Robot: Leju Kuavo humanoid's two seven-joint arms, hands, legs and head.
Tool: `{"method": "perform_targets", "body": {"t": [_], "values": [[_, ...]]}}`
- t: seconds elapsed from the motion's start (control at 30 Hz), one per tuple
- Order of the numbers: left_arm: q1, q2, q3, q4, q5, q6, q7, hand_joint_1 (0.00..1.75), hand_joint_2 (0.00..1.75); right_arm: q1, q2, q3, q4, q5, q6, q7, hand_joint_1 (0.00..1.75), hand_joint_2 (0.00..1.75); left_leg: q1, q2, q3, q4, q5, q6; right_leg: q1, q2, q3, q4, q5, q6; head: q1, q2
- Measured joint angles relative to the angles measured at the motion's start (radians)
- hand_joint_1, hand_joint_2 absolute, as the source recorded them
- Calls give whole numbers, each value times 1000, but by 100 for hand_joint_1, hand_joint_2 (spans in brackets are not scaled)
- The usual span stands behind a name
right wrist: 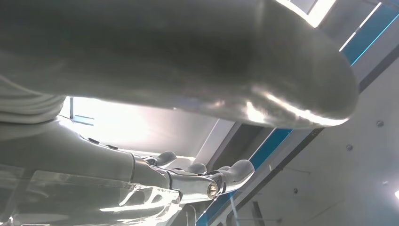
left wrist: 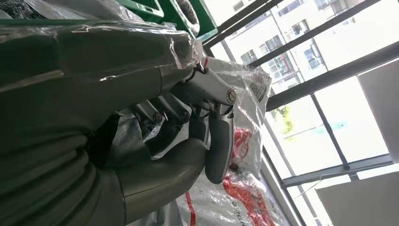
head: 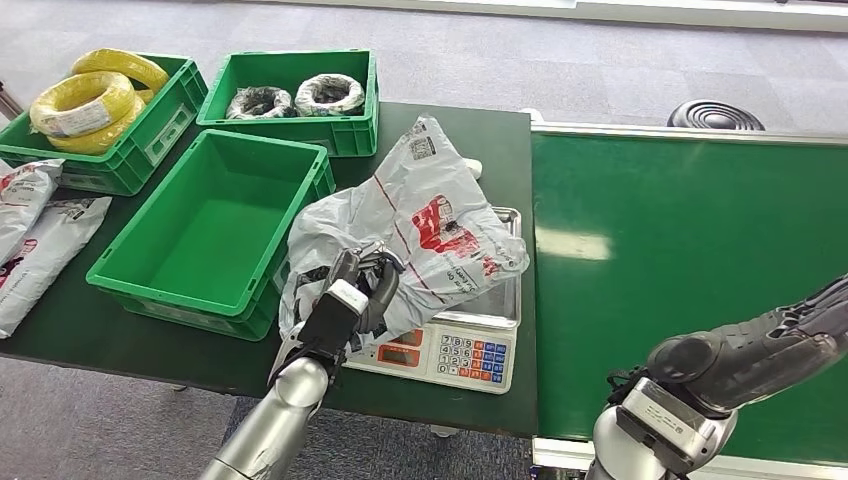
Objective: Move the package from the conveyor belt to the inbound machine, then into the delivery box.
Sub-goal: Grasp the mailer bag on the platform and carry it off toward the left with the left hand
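Left hand (head: 352,290) fingers (left wrist: 217,141) clamped on package's (head: 420,215) near-left corner as it lies on the scale (head: 470,345), ready to drag left into empty green box (head: 215,225); right hand (right wrist: 207,181) fingers apart, idle.

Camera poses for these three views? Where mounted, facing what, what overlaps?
Head: high on the body, looking down at the white plastic package on the weighing scale; both arms show.
Left wrist: behind the left hand, which grips that package, windows beyond.
Right wrist: behind the right hand, facing up at the ceiling.
Shared: head and left wrist both see package and left hand.
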Motion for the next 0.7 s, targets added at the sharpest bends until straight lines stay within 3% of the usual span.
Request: {"method": "perform_targets", "body": {"t": [0.43,0.7], "values": [[51,43,56,-237,72,28,9,166,175,1,0,-1,0,3,0,0,0,0,0,0,0,0,0,0,0,0,0,0,0,0,0,0],[64,60,150,-348,148,63,9,166,175,8,0,-1,0,2,0,0,0,0,0,0,0,0,0,0,0,0,0,0,0,0,0,0]]}}
